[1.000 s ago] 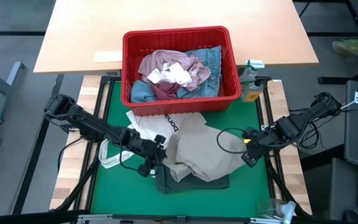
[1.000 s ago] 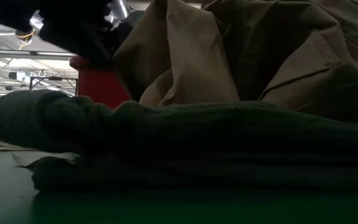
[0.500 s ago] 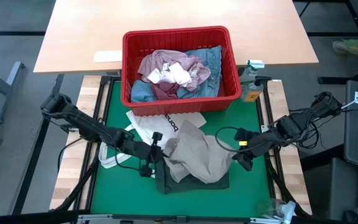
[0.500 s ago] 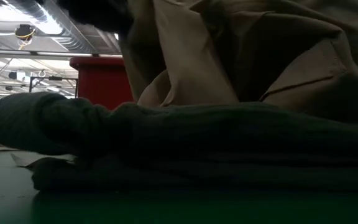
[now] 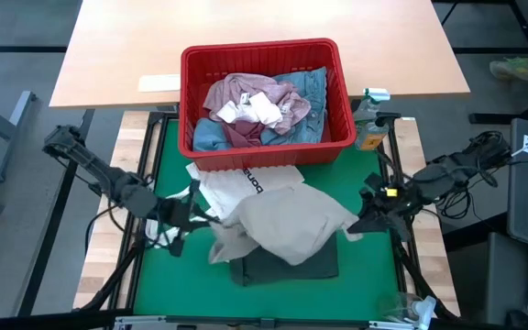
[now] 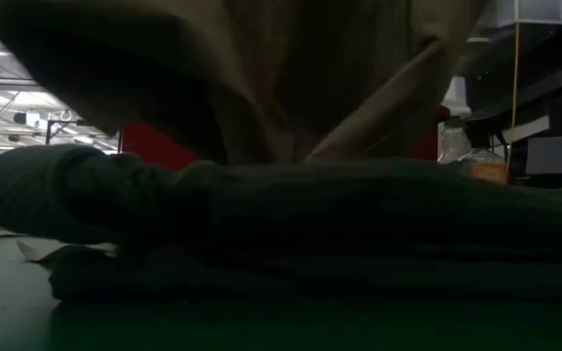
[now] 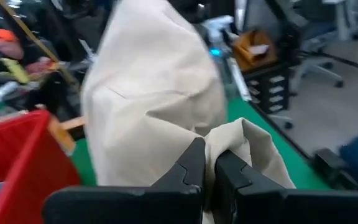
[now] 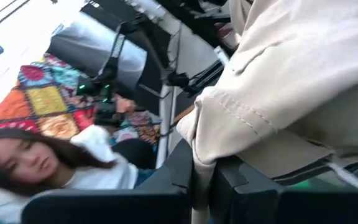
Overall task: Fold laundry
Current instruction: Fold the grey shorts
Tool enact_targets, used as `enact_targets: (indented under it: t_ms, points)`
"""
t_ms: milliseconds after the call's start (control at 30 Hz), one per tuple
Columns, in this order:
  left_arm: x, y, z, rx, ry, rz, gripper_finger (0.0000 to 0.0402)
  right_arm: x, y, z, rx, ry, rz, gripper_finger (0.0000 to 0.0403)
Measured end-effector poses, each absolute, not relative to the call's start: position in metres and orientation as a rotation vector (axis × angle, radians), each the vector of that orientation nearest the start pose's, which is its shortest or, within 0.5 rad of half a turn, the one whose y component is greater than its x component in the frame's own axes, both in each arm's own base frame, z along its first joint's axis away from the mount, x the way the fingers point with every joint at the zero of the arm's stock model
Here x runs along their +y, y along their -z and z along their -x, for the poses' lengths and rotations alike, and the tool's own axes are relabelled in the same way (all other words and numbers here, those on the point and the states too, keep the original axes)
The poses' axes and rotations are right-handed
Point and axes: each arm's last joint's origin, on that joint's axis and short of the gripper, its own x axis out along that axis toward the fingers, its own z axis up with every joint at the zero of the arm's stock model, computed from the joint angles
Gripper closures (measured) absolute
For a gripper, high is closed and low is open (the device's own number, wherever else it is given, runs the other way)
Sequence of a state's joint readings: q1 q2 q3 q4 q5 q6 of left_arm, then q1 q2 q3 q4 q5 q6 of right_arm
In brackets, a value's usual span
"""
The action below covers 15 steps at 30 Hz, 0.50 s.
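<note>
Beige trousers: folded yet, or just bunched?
Bunched: the beige trousers hang crumpled between both end effectors, over the dark green top.

I'm seeing the trousers (image 5: 287, 225) hanging between the left gripper (image 5: 193, 213) and right gripper (image 5: 367, 216), over the top (image 5: 287, 264) lying on the mat. Behind them the tote (image 5: 236, 183) is lying before the basket (image 5: 264, 151) holding more laundry (image 5: 259, 110).

red plastic basket (image 5: 342, 92) (far edge), white tote bag (image 5: 236, 188), spray bottle (image 5: 369, 115)
</note>
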<state>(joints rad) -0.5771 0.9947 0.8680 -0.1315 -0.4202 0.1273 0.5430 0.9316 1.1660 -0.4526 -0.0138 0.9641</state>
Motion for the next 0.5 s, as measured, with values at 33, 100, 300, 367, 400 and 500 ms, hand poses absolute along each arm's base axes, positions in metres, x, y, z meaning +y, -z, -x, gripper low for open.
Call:
enact_targets:
  t_ms: [33, 100, 300, 367, 400, 500]
  points:
    - [-0.112, -0.328, -0.187, 0.230, 0.193, -0.248, 0.0400, 0.094, -0.410, -0.154, 0.463, -0.417, -0.881, 0.0379]
    - [-0.119, -0.322, -0.186, 0.272, 0.251, -0.242, 0.0400, 0.092, -0.411, -0.151, 0.480, -0.433, -0.907, 0.0379]
    - [-0.138, -0.298, -0.194, 0.425, 0.334, -0.162, 0.0400, 0.086, -0.409, -0.140, 0.532, -0.404, -0.919, 0.0379]
    - [-0.145, -0.286, -0.201, 0.482, 0.340, -0.119, 0.0400, 0.085, -0.402, -0.137, 0.615, -0.377, -0.914, 0.0379]
    - [-0.149, -0.280, -0.204, 0.516, 0.343, -0.100, 0.0400, 0.084, -0.397, -0.135, 0.665, -0.349, -0.920, 0.0379]
    - [-0.159, -0.259, -0.215, 0.606, 0.312, -0.055, 0.0399, 0.081, -0.383, -0.130, 0.824, -0.218, -0.969, 0.0379]
